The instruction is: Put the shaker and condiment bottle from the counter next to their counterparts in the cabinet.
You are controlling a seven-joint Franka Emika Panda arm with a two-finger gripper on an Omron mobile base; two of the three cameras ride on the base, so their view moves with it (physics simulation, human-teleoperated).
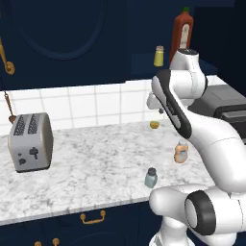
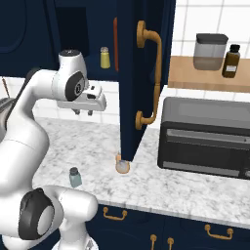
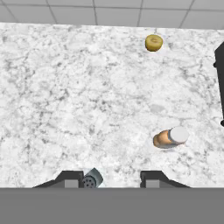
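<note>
Claw (image 3: 111, 177) hangs open and empty high over the table (image 3: 65, 96), shaker (image 3: 92, 179) upright almost directly beneath its fingertips.

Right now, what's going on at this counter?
The tool hangs open and empty above the marble counter. The shaker and the condiment bottle both stand on the counter. Up in the open cabinet, the yellow shaker and tall red-brown bottle wait.
</note>
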